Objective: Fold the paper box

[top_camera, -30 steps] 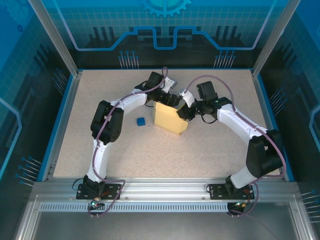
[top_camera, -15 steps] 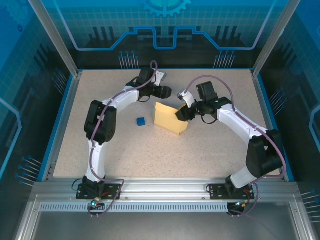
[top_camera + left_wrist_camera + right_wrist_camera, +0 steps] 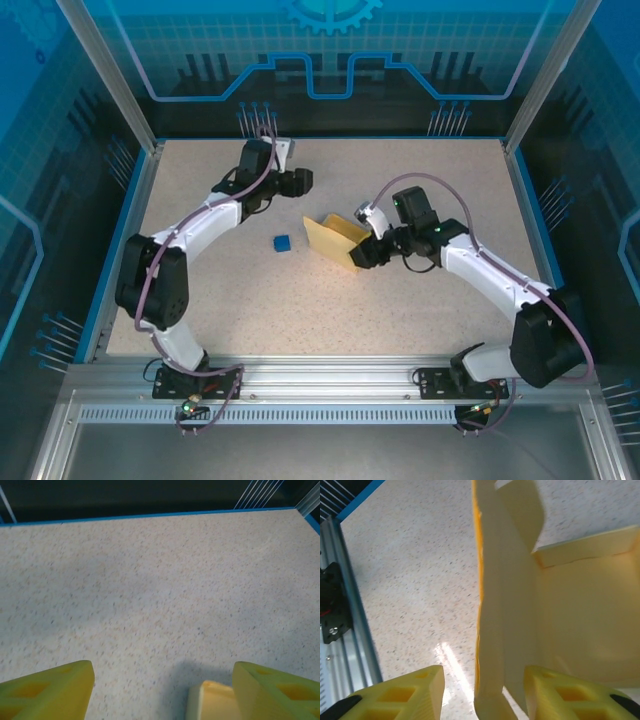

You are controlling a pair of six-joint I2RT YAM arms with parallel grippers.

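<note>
Around the middle of the desk (image 3: 400,310) the paper box (image 3: 335,238) sits partly folded up, with a little blue cube (image 3: 282,243) near its left side. The right fingers (image 3: 360,254) are at its right edge, spread partway with an upright wall of card between them and a gap on one side, so not pinching it. The left fingers (image 3: 303,180) hang wide apart and empty, further back, clear of the box.

Left arm (image 3: 192,233) outstretched, left hand (image 3: 300,181) wide apart; right arm (image 3: 492,277) bent inward, right hand (image 3: 359,257) partly parted.
</note>
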